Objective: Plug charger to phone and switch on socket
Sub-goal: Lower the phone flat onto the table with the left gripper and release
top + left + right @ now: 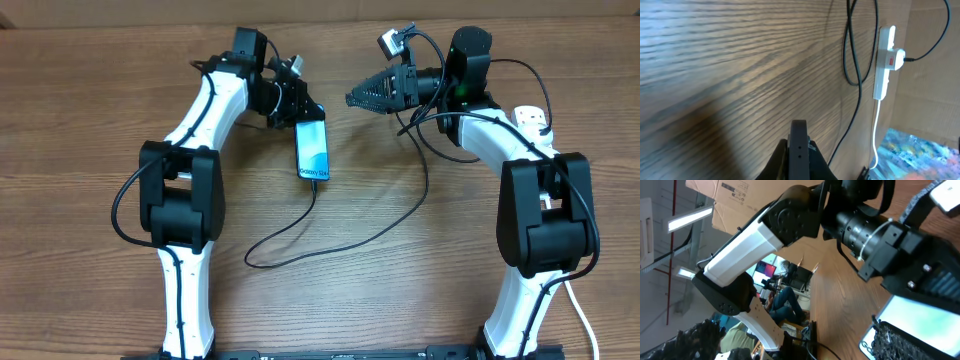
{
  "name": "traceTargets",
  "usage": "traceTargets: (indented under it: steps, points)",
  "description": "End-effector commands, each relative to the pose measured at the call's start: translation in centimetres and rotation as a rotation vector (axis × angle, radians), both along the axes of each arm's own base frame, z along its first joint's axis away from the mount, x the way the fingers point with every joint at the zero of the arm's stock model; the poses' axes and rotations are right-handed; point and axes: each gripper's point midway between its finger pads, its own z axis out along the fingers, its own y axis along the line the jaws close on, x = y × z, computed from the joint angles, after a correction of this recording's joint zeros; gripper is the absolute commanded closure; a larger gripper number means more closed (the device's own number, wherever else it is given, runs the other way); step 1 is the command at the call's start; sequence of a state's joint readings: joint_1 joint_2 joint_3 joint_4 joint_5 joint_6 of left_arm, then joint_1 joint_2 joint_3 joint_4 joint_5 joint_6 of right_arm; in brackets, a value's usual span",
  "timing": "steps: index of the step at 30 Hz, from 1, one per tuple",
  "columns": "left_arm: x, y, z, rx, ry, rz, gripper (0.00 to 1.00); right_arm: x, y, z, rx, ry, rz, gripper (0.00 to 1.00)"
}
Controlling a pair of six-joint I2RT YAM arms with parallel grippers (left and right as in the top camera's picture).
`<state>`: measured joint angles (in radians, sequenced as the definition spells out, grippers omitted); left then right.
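Your left gripper (288, 100) sits at the top end of the phone (313, 150), and it is clamped. The right gripper (352, 98) hovers near with its fingers apart. The socket (883, 70) lies far right, behind the right arm. The charger (308, 207) seems already plugged into the phone, so bring the right gripper over and press the red switch (888, 61) squarely.

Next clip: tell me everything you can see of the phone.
The phone is a slim, black-edged rectangle with a light blue-teal screen and small white text near its lower end. It is held screen up above the wooden table. The left tool appears to grip its far end. The thin black charger cable reaches its near end, though whether it is seated is too small to tell. The right tool is open and apart from it.
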<state>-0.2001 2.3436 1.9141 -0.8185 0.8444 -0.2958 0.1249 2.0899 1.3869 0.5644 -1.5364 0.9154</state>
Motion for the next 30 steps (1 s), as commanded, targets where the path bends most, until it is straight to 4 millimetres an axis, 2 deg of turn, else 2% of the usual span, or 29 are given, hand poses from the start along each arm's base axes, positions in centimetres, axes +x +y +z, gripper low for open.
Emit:
traceTargets:
  steps: [1, 4, 18, 30]
  points:
    - [-1.1, -1.5, -0.1, -0.021, 0.032, -0.017, 0.96, -0.9, -0.2, 1.2, 0.007, -0.035, 0.031, 0.0]
    - [-1.4, -1.6, -1.0, 0.014, 0.051, -0.001, 0.96, -0.9, -0.2, 1.2, 0.007, -0.035, 0.031, 0.0]
    - [-0.7, -2.0, -1.0, 0.006, 0.016, 0.0, 0.96, -0.9, -0.2, 1.2, 0.007, -0.035, 0.031, 0.0]
    - [-0.7, -2.7, -4.5, -0.042, 0.119, 0.024, 0.96, -0.9, -0.2, 1.2, 0.007, -0.035, 0.031, 0.0]
